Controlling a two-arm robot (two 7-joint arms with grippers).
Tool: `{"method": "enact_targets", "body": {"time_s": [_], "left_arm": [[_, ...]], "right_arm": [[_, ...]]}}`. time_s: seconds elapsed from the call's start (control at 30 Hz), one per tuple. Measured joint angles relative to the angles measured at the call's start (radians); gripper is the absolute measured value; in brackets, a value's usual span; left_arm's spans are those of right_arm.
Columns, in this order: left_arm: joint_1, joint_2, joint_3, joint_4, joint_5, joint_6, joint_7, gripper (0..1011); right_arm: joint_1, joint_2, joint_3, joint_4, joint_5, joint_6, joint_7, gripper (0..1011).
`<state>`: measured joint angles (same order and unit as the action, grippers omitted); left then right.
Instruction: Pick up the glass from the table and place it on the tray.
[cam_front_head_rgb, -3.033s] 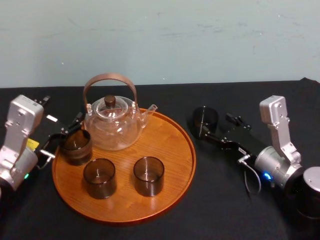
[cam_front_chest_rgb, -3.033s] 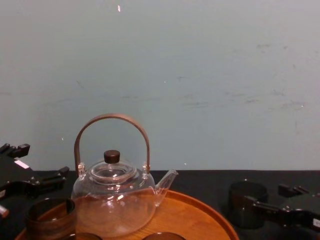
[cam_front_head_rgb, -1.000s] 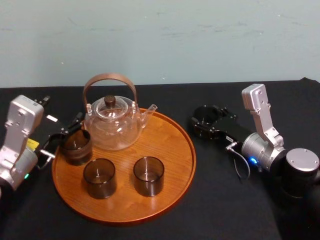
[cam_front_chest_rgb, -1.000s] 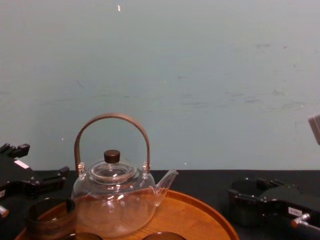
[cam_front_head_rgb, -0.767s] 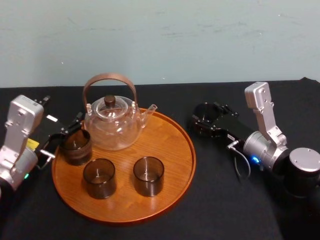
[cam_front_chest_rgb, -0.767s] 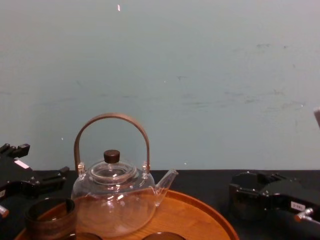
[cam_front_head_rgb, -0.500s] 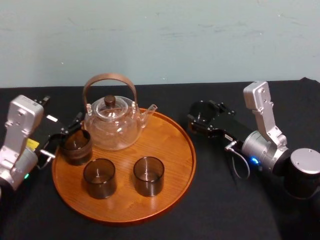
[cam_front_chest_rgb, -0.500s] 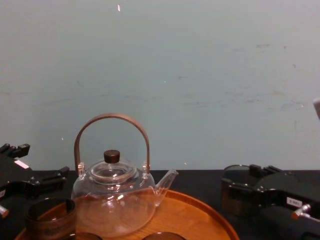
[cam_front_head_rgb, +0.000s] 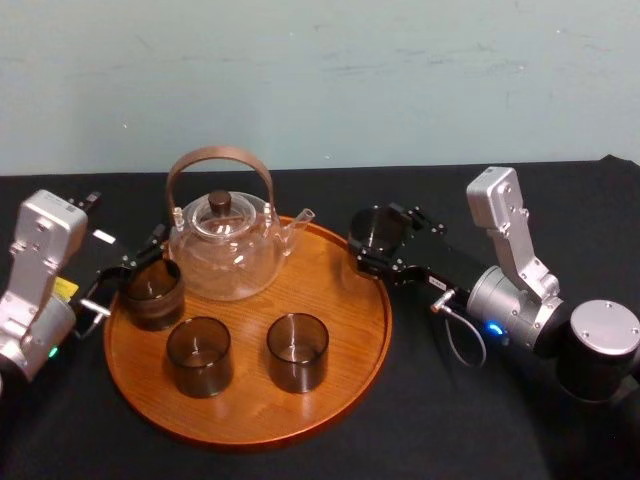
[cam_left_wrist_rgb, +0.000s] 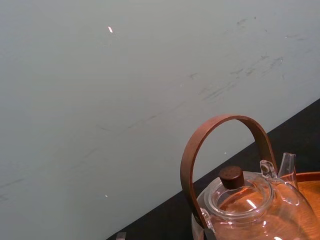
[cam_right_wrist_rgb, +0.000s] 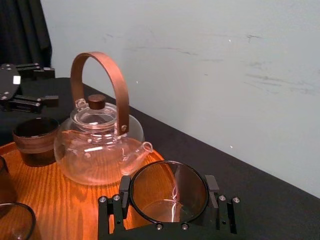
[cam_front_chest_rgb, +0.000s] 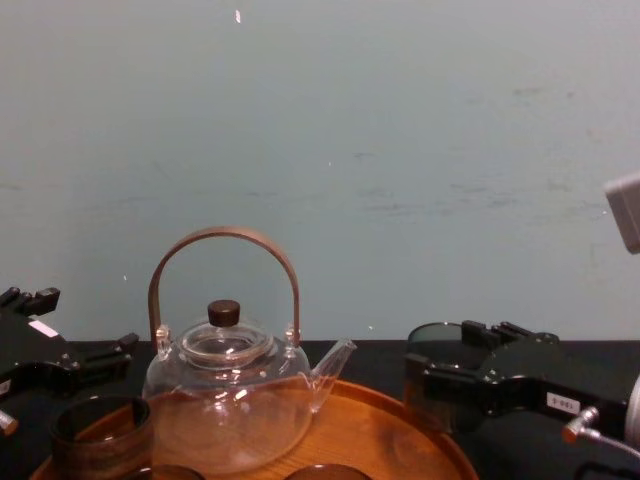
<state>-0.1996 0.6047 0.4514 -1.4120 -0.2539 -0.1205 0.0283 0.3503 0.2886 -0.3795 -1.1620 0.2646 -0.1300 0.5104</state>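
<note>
At the right rim of the tray (cam_front_head_rgb: 250, 436), the right gripper (cam_front_head_rgb: 386, 242) is clamped on the glass (cam_front_head_rgb: 382, 227) and holds it over the rim. Beside the tray's left edge, the left gripper (cam_front_head_rgb: 135, 256) rests with its fingers apart.

Near tray (cam_front_chest_rgb: 385, 432) rim and teapot (cam_left_wrist_rgb: 250, 205) base past picture edges; glass (cam_right_wrist_rgb: 167, 184) bottom behind right gripper (cam_right_wrist_rgb: 169, 200) jaws.

Soft, even light — faint glints
</note>
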Motion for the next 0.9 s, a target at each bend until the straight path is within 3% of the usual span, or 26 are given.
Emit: {"method": "enact_targets", "body": {"time_s": [0.9], "left_arm": [[0.000,0.000,0.000,0.000,0.000,0.000,0.000,1001]], "right_arm": [[0.002,0.008,-0.036,-0.003,0.022,-0.010,0.012,904]]}}
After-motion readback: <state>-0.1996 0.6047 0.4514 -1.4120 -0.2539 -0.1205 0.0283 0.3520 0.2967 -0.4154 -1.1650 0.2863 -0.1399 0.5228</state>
